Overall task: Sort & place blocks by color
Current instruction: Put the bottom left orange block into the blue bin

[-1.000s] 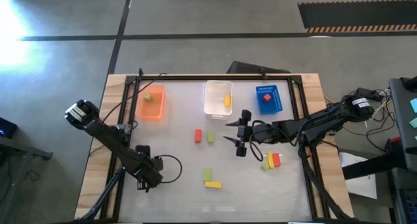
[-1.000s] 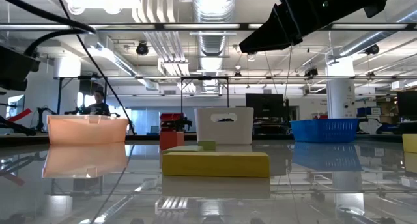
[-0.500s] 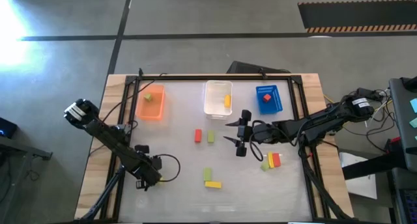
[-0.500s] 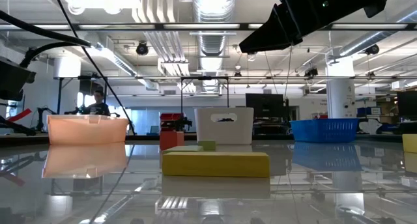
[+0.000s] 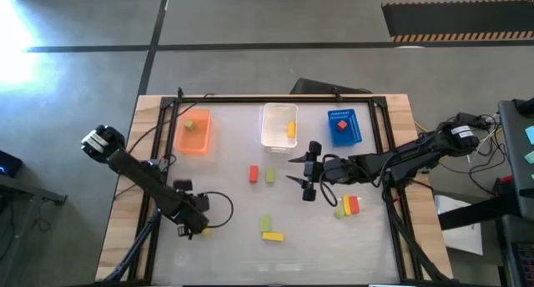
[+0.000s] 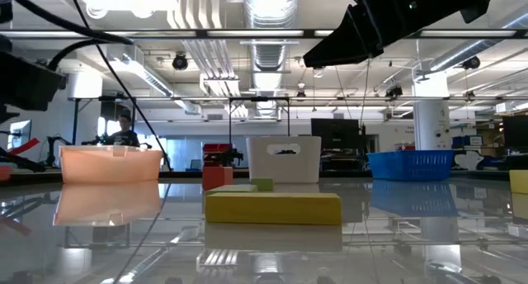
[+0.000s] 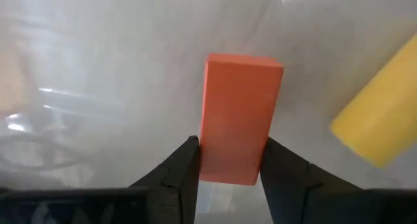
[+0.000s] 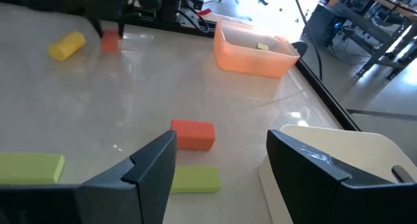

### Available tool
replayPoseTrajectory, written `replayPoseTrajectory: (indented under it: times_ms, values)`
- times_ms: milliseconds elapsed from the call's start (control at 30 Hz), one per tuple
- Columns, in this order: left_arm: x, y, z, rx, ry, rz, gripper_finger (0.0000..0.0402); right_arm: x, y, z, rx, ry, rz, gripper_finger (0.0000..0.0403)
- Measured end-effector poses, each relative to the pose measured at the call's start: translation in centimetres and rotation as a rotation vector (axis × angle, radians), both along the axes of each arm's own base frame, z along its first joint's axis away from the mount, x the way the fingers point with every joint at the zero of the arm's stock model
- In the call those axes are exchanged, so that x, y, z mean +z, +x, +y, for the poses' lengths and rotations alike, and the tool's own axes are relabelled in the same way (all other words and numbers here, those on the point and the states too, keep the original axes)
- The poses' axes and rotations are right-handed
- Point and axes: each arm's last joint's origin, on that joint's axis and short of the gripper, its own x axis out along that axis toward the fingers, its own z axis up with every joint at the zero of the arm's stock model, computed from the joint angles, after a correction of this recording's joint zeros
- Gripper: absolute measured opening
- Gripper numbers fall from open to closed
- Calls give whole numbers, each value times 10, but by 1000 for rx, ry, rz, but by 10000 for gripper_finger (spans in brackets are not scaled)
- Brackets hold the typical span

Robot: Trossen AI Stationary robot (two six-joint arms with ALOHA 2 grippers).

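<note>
near the front left of the table (image 5: pixel 367 245), the left gripper (image 7: pixel 227 164) is pinching a red block (image 7: pixel 238 116) between its two dark fingers (image 7: pixel 174 175); the block stands up between them over the pale tabletop. just beside it lies a yellow block (image 7: pixel 381 129), apart from the red one. from above, the left arm reaches in from the table's left edge, with its gripper (image 5: pixel 190 223) low over the surface.

at mid-table the right gripper (image 5: pixel 302 172) hangs with its fingers spread and nothing between them, near the clear bin (image 5: pixel 278 137). its wrist camera shows another red block (image 8: pixel 193 134) lying flat with a light green block (image 8: pixel 194 179) just beside it, and a second light green block (image 8: pixel 29 167) farther off.

along the far side stand three bins: the orange bin (image 5: pixel 194 141) with a green block inside, the clear bin with a yellow block inside, and the blue bin (image 5: pixel 344 128) with a red block inside.

loose on the table, a green and a yellow block (image 5: pixel 272 235) lie close together toward the front, and a small cluster of green, yellow and red blocks (image 5: pixel 348 206) lies under the right arm.
</note>
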Motion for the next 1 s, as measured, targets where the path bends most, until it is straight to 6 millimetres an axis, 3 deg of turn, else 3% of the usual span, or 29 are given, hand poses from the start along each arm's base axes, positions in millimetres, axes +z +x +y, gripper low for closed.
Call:
replayPoseTrajectory:
  times_ms: [167,367,600,833,1000]
  values:
    - [28,10,10,34,70,-178,113,0,0,0,4,-2,-4,228]
    - [65,28,20,79,216,-609,113,-1,-1,1,56,4,-77,228]
    - [88,58,15,-62,247,-1054,113,2,-5,5,226,22,-256,228]
    - [89,85,18,-112,293,-1369,113,9,-7,8,348,42,-370,228]
    - [73,105,22,-123,325,-1407,113,15,-6,9,357,43,-396,228]
